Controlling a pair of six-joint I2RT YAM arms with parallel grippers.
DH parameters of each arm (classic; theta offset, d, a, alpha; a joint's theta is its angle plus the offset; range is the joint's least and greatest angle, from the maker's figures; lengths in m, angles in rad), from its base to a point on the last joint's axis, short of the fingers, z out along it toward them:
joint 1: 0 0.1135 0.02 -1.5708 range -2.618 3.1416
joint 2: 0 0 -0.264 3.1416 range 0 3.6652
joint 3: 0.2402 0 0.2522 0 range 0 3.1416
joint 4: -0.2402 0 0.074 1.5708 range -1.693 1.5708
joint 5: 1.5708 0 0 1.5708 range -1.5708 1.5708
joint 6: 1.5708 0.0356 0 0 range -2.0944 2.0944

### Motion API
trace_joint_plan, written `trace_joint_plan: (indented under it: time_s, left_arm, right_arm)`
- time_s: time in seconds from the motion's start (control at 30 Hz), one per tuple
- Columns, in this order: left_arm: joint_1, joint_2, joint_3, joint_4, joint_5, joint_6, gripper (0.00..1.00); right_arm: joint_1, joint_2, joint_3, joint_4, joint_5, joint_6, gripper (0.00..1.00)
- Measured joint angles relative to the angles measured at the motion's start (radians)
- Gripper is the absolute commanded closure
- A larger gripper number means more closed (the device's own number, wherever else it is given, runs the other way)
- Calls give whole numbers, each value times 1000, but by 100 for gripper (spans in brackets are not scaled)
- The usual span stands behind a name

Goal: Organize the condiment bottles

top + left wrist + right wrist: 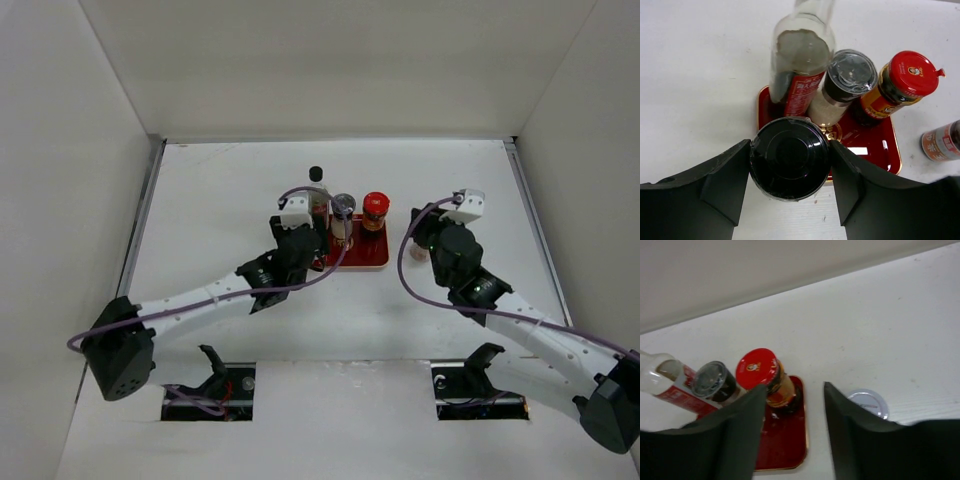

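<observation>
White tabletop, pale walls around. Left gripper clamped on black-lidded shaker; red tray with three bottles just beyond fingertips. Right gripper parted, white-lidded shaker beside its right finger.

Bright light, soft shadows (faint), right wrist view blurred — tray glare.
</observation>
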Motion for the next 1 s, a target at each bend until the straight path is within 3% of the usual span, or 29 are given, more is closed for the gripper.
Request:
trace_joint_plan:
  time_s: [0.07,0.13,0.27,0.33,0.7,1.0]
  left_arm:
    - [-1,61,13,39,10,9,64]
    - [1,125,25,65,24,24,64]
    - [3,212,38,94,50,40,63]
    - [8,239,38,102,57,45,62]
    - [20,329,38,186,29,88,54]
    - [20,337,24,266,0,121,40]
  right_arm:
    - [-9,-5,0,-12,24,6,59]
    - [-21,-7,0,-19,37,14,57]
    - [-42,-6,0,-45,60,37,12]
    - [-53,-4,0,-58,66,45,0]
    - [-163,58,-46,-162,74,117,0]
    - [-190,199,-47,-175,21,154,0]
